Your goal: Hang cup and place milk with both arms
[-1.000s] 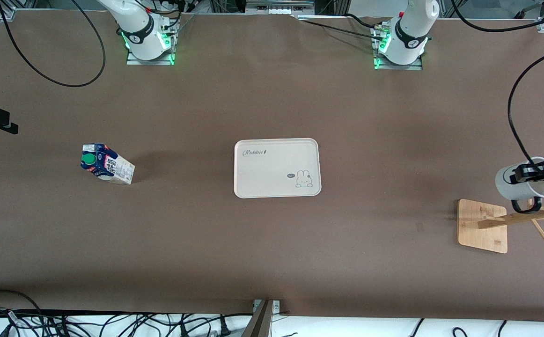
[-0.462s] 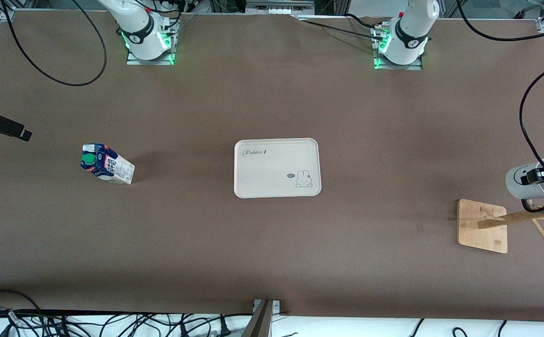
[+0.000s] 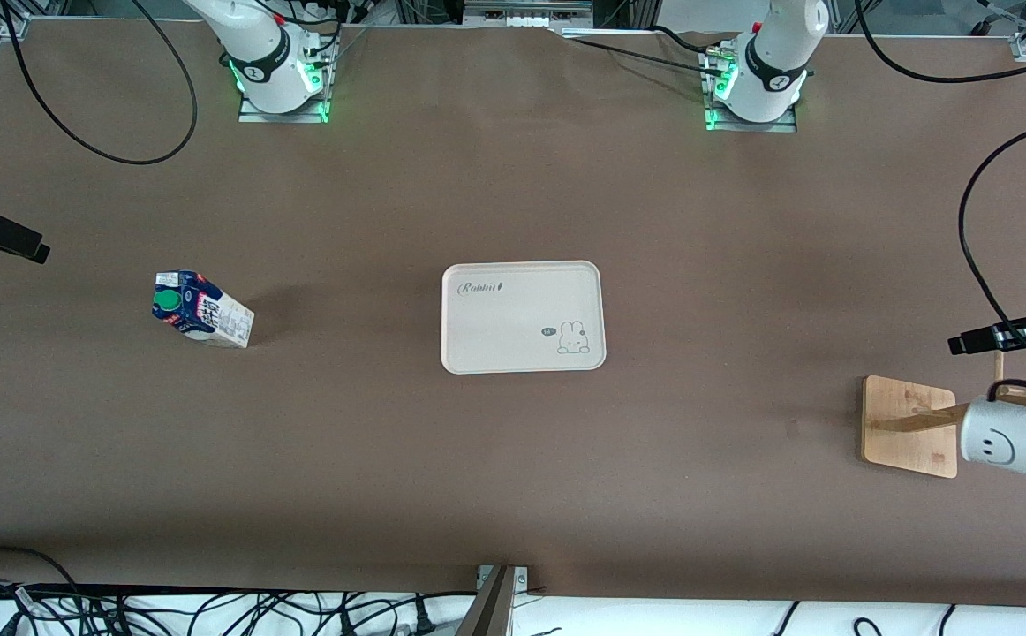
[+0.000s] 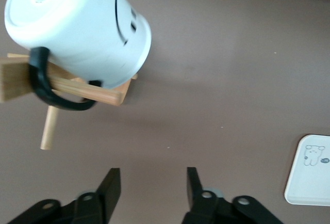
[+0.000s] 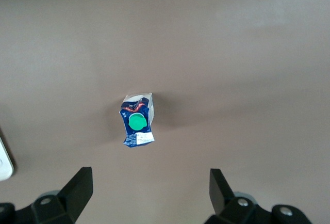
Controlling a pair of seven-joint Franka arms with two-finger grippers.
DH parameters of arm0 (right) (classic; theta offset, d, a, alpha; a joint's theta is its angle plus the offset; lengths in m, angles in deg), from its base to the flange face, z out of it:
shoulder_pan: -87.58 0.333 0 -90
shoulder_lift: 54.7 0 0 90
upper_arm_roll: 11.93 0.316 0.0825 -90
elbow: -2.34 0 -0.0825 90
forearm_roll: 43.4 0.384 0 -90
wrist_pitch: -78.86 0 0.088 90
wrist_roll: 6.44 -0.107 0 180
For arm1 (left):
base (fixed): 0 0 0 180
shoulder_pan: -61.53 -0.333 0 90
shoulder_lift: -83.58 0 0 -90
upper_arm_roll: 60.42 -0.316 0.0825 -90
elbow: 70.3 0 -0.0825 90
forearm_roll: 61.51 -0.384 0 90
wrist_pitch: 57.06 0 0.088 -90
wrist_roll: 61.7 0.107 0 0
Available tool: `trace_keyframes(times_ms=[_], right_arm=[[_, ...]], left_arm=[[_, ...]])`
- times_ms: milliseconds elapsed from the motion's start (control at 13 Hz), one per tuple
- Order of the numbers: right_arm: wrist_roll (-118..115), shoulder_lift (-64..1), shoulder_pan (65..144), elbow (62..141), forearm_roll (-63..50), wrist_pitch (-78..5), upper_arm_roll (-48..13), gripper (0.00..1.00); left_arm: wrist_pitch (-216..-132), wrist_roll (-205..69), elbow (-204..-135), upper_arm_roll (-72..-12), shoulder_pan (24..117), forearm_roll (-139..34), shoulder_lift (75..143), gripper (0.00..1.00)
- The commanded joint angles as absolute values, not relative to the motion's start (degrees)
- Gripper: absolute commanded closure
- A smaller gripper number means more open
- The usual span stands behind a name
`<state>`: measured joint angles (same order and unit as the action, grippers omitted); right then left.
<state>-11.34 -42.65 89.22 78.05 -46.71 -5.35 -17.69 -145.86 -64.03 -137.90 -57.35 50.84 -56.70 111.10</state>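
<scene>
Cup (image 3: pixel 1014 439) hangs by its black handle on the wooden rack's (image 3: pixel 910 427) peg, at table edge by left arm's end, smiley showing. Left gripper (image 4: pixel 149 192) over table just beside rack, fingers apart, holding nothing. Milk (image 3: pixel 201 309) stands twd right arm's end. Right gripper (image 5: pixel 150 189) up over table near the milk, wide open, empty. Tray (image 3: pixel 523 316) mid-table.

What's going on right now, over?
Left tool open, above table near rack. Cup hangs there. Right tool open over milk. Nothing blocking.
</scene>
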Motion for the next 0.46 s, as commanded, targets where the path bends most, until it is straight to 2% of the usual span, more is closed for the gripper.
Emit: trace_keyframes(times_ms=[0, 154, 385], right_arm=[[-8.64, -44.60, 88.90, 79.60, -46.83, -6.13, -15.80, 0.00], [-7.76, -44.68, 88.90, 79.60, -46.74, -9.55, -15.53, 0.00], [-7.50, -46.35, 88.72, 79.77, -45.86, -5.11, -15.71, 0.00]], left_arm=[[-143.29, -65.48, -137.97, -57.25, 54.31, -59.21, 107.85, 0.00], [-143.02, -63.82, -138.23, -57.25, 57.39, -62.46, 105.91, 0.00], [-142.93, -59.61, -138.41, -57.17, 58.27, -63.18, 105.20, 0.00]])
